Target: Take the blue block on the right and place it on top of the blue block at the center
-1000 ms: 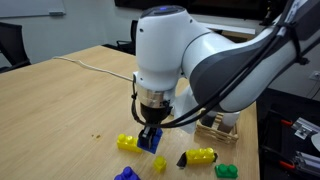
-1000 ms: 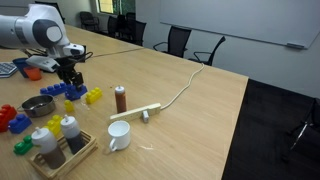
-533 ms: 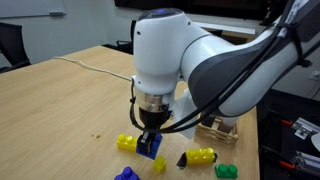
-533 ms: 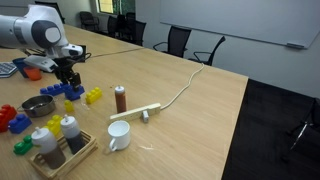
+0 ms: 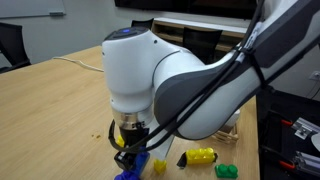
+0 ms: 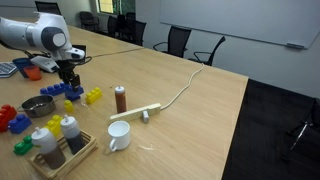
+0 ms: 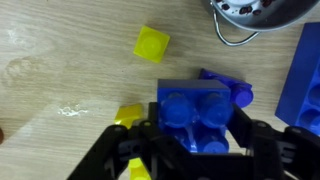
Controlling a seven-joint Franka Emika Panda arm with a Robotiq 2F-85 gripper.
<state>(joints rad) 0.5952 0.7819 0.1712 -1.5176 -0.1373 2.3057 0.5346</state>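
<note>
Blue block (image 7: 195, 115) — seemingly clamped — between the jaws.

The arm (image 5: 135, 70) wears glossy white, rounded shells, with a darker grey segment behind them in an exterior view. Thin black cables (image 5: 215, 88) run along its side. In the wrist view the jaws are matte black and angular.

Bends the white, round-jointed arm (image 5: 150, 80) low, wrist upright above the hand. Points the black two-finger gripper (image 5: 135, 157) straight down. Pinches a blue studded plastic block (image 7: 195, 112) between the black fingers (image 7: 150, 140), jaws pressed against its left and right sides.
</note>
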